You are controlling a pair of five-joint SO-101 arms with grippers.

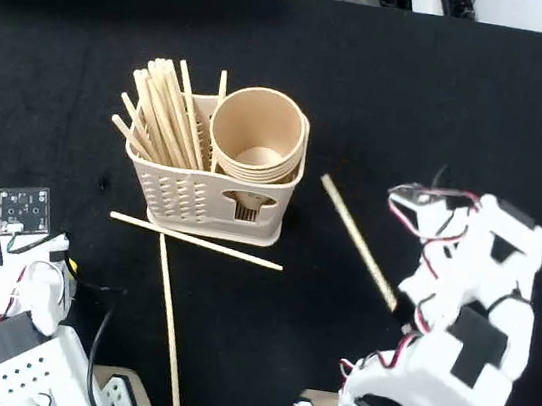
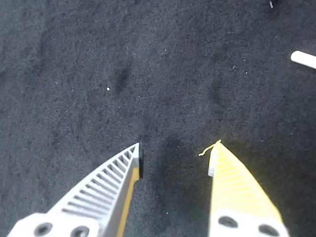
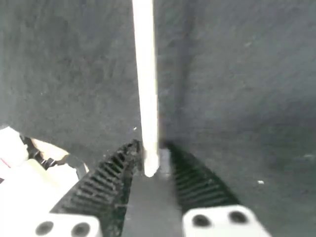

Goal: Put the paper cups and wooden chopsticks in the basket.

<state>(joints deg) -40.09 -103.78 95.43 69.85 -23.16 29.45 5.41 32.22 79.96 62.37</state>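
Note:
A cream slotted basket (image 1: 200, 203) stands mid-table, holding a bundle of wooden chopsticks (image 1: 163, 112) and a stack of paper cups (image 1: 257, 141). Three loose chopsticks lie on the black cloth. One lies crosswise in front of the basket (image 1: 195, 240), and its tip (image 2: 303, 58) is in the left wrist view. Another runs toward the front edge (image 1: 171, 328). The third (image 1: 357, 237) lies at the right, and my right gripper (image 3: 150, 158) is slightly open around its near end (image 3: 146, 89). My left gripper (image 2: 175, 145) hangs open over bare cloth at the front left.
The right arm's white body (image 1: 460, 331) covers the front right of the table. The left arm (image 1: 16, 329) sits at the front left corner with a small circuit board (image 1: 22, 211) on top. Black cloth (image 1: 466, 109) stretches behind and beside the basket.

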